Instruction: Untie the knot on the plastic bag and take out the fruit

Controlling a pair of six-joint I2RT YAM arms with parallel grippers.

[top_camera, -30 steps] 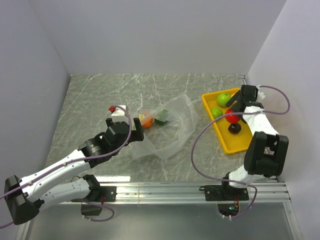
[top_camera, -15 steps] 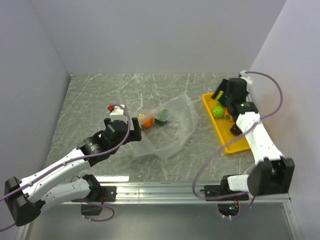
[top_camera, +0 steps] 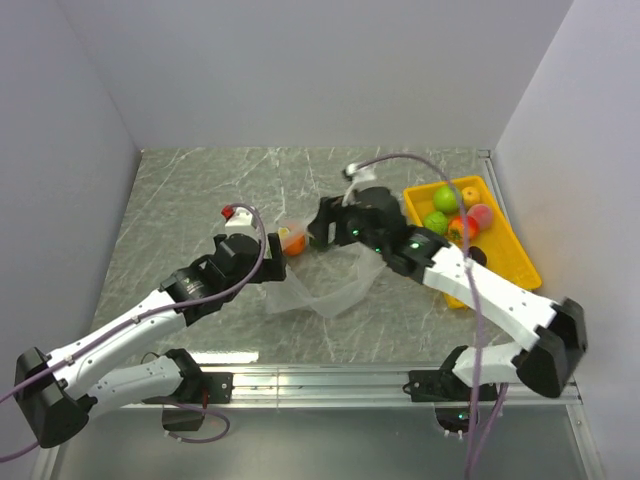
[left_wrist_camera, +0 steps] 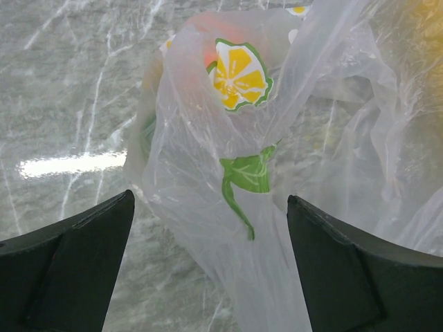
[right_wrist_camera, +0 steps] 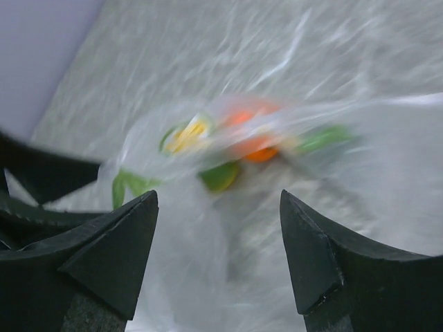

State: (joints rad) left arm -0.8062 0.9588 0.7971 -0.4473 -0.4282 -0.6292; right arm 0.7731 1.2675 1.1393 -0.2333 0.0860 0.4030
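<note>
The clear plastic bag (top_camera: 335,275) lies crumpled mid-table, with an orange fruit (top_camera: 293,243) and something green inside its left end. I cannot make out the knot. My left gripper (top_camera: 274,262) is open at the bag's left edge. In the left wrist view the film (left_wrist_camera: 228,228), printed with a lemon slice (left_wrist_camera: 239,76), runs down between the open fingers (left_wrist_camera: 210,197). My right gripper (top_camera: 322,232) is open above the bag's far left part. In the blurred right wrist view its open fingers (right_wrist_camera: 219,194) face the orange fruit (right_wrist_camera: 256,142) through the film.
A yellow tray (top_camera: 520,262) at the right holds several fruits: two green apples (top_camera: 445,198), a pink one (top_camera: 481,215) and others. White walls close in the left, back and right. An aluminium rail (top_camera: 330,378) runs along the near edge.
My right arm has swung left from over the yellow tray to above the bag's fruit end. The tray still lies at the same angle. My left gripper stays at the bag's left edge.
</note>
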